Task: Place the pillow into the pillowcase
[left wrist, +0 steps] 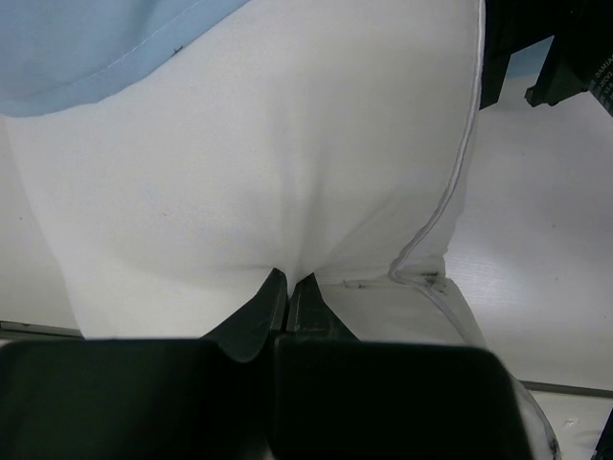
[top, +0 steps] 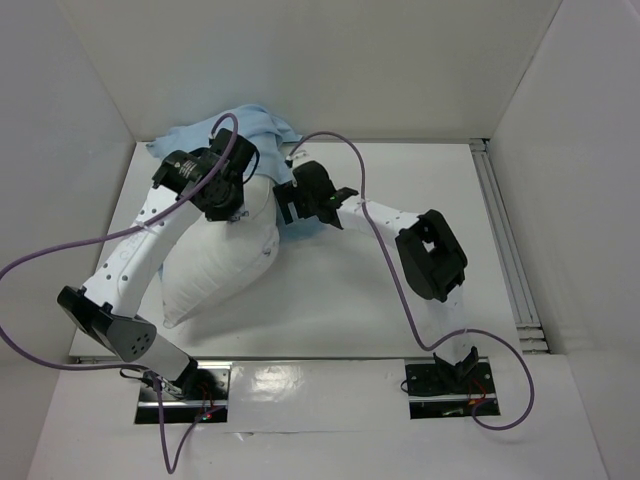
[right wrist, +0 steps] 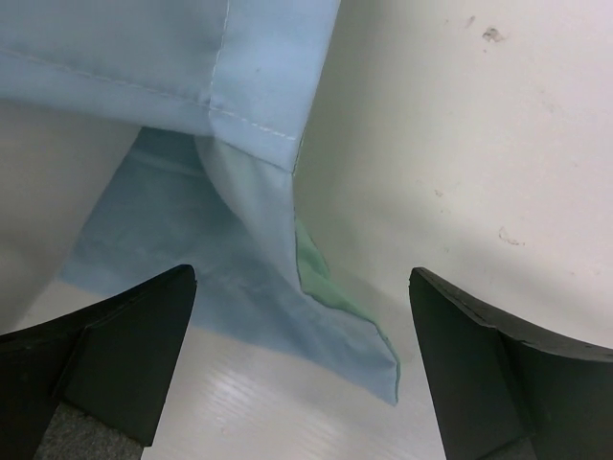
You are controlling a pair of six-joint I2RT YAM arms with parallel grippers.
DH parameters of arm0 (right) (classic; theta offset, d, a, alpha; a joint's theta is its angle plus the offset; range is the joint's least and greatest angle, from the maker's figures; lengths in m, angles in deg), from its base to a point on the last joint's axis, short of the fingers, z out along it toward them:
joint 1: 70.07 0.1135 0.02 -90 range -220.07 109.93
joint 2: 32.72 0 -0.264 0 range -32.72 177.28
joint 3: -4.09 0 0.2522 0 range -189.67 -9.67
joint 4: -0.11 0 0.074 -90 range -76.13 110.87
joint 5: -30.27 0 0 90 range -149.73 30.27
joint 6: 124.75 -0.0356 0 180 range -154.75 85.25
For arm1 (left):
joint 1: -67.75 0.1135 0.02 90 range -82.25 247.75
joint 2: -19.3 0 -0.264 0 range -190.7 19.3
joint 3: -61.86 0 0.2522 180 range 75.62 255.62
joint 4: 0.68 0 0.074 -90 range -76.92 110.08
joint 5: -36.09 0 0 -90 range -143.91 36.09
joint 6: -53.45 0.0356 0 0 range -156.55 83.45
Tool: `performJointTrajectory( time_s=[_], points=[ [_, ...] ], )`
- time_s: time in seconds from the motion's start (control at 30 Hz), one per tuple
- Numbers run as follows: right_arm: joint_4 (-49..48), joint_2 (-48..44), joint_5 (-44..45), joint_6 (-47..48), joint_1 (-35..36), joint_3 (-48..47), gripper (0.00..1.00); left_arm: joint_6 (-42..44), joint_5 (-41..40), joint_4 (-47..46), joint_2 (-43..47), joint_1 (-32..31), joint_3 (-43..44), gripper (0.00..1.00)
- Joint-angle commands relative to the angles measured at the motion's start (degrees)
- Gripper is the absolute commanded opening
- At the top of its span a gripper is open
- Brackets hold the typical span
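From above, the pillow (top: 215, 270) slants over the table (top: 350, 310), with its far end under the crumpled pale blue pillowcase (top: 255, 125). The left gripper (top: 228, 207) holds the pillow up by its upper middle. The right gripper (top: 287, 205) hangs just beside it, over the blue cloth.

In the left wrist view the jaws are clenched on a small pinch of the pillow's (left wrist: 287, 144) white cover. The pillowcase (left wrist: 77, 48) drapes over the far corner. The filling looks light and yielding, so a pinch may slip; the piped seam should hold better.

In the right wrist view the right gripper (right wrist: 302, 287) is spread wide and holds nothing. The pillowcase's (right wrist: 249, 77) stitched hem hangs between the jaws, showing a sliver of its green face. The cloth is thin and floppy, and that doubled hem looks the firmest place to take hold.
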Motion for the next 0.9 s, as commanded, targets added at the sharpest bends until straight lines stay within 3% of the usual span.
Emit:
performJointTrajectory(
  time_s=[0.0,0.13,0.2,0.27,0.3,0.33,0.4,0.57,0.7,0.87],
  points=[
    [-4.0,0.2,1.7,0.5,-0.6,-2.3,1.00,1.1,-2.0,-1.2,2.8,0.3,2.2,0.00],
    [-2.9,2.8,-1.9,1.8,-0.6,-7.2,1.00,1.1,-0.2,-1.7,3.3,0.3,1.7,0.00],
    [-4.7,4.8,-11.8,0.1,-1.9,-7.2,0.91,0.5,-0.2,-1.7,3.9,0.3,1.1,0.00],
    [-5.3,6.7,-20.4,-2.2,-4.2,-10.1,0.60,0.0,0.4,-2.4,3.9,0.3,0.6,0.00],
    [-4.2,7.7,-25.1,-3.0,-4.7,-11.4,0.12,0.0,0.4,-2.9,3.9,0.3,0.6,0.00],
    [-0.5,8.5,-25.8,-3.6,-4.7,-13.0,0.00,0.0,0.4,-2.9,3.9,0.3,0.6,0.00],
    [0.7,6.6,-25.2,-3.6,-5.4,-14.4,0.00,-0.7,0.9,-3.7,4.4,0.3,0.1,0.00],
    [-3.1,-6.4,-23.8,-5.2,-5.4,0.4,0.00,-3.9,3.6,-13.5,8.2,0.3,-10.2,0.00],
    [-3.7,-11.8,-26.9,-6.8,-5.9,5.4,0.00,-9.6,2.4,-18.2,8.3,-0.2,-15.1,0.00],
    [6.9,-17.7,-33.5,-4.1,-4.5,-0.7,0.00,-12.3,-3.7,-16.4,4.7,-0.8,-10.8,0.00]
  ],
)
